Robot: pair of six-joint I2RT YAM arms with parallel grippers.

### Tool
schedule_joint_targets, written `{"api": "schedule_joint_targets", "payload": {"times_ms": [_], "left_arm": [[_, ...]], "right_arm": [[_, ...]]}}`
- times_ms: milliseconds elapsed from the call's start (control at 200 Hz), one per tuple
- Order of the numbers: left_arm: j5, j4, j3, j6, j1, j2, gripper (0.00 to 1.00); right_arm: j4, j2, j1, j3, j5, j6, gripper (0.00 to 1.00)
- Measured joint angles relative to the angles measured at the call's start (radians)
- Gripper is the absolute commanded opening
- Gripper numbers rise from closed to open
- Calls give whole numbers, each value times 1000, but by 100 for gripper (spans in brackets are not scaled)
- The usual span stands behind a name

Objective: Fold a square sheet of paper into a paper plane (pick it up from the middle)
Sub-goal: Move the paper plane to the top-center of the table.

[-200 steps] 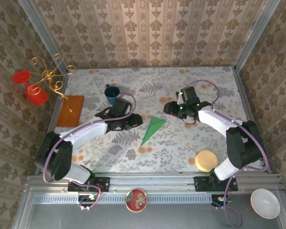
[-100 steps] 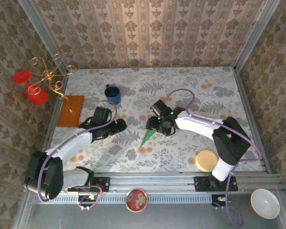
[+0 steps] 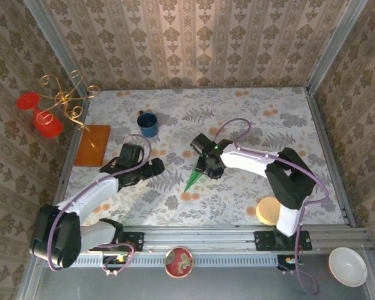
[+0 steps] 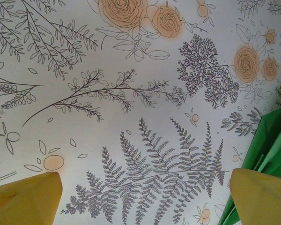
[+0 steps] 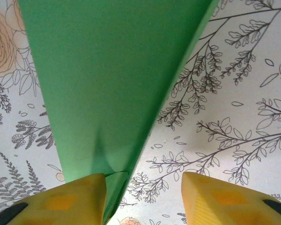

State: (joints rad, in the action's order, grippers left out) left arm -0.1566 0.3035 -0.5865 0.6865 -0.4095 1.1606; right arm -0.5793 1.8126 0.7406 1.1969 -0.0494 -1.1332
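The green sheet lies folded as a paper plane [image 3: 194,177], a long narrow dart on the flowered tablecloth with its nose toward the near edge. My right gripper [image 3: 207,164] is down at its wide tail, half open and closing. In the right wrist view the plane [image 5: 107,84] runs away from the gripper [image 5: 143,199], and its folded edge lies just inside the left fingertip [image 5: 65,199]. My left gripper [image 3: 154,167] stands open to the left of the plane, apart from it. In the left wrist view the plane's edge [image 4: 271,140] shows beside the right fingertip [image 4: 260,197], with only cloth inside the gripper [image 4: 145,197].
A blue mug [image 3: 147,124] stands behind the left gripper. An orange-brown sheet [image 3: 92,145] and a gold stand with red cups [image 3: 61,105] are at the far left. A yellow round block [image 3: 270,210] sits front right. A red bowl [image 3: 179,261] and a white bowl [image 3: 347,265] sit off the table.
The right gripper has swung left from the back right and come down over the plane's wide end. The left gripper has drawn back to the left, away from the plane.
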Motion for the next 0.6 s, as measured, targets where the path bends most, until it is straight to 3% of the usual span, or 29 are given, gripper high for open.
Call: {"api": "schedule_joint_targets", "payload": {"times_ms": [375,600], "left_arm": [[-4,-4,0,0,3,38,94],[-26,-11,5,21,64,3,93]], "right_arm": [[7,-27,1,-19,-14,-37,3],[94,-76,-6,-21,8,112,0]]}}
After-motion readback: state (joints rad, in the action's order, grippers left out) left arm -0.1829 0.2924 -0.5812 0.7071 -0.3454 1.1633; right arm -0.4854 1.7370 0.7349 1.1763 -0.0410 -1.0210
